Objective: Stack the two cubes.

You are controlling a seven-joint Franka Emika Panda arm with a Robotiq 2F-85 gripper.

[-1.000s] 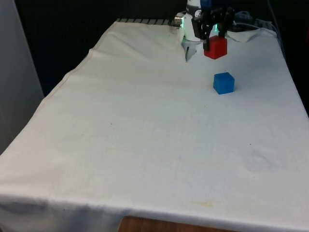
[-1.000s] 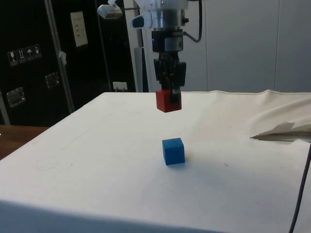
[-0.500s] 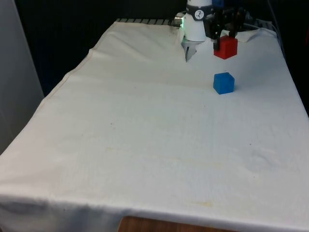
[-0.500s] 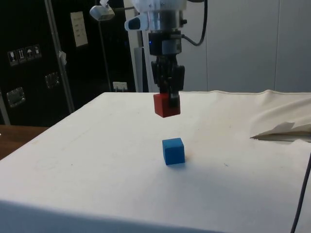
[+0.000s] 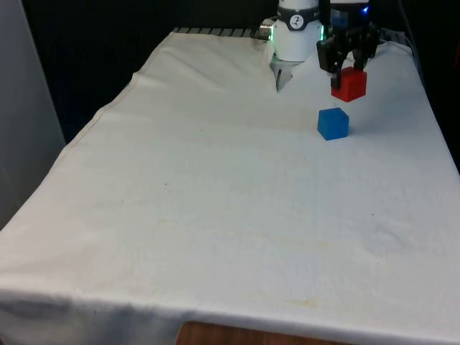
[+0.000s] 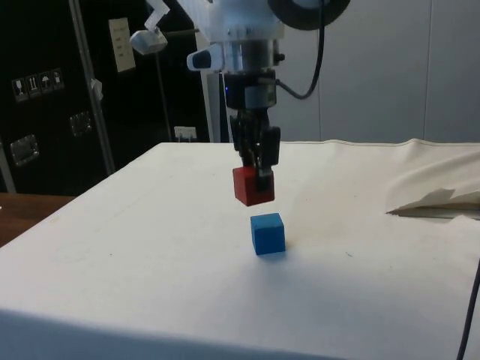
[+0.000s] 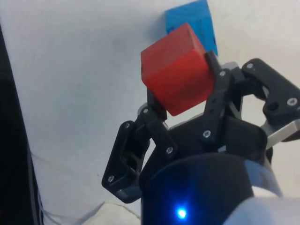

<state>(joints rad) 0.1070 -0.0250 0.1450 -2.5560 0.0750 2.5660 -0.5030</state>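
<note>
Red cube (image 6: 253,186) clamped between the jaws, hanging above blue cube (image 6: 268,233).

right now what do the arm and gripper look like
The arm is white and rounded, with a silver band and a dark section above the wrist. A black cable loops beside it. The gripper is black, its two fingers built from bolted link plates with visible screw heads.
</note>
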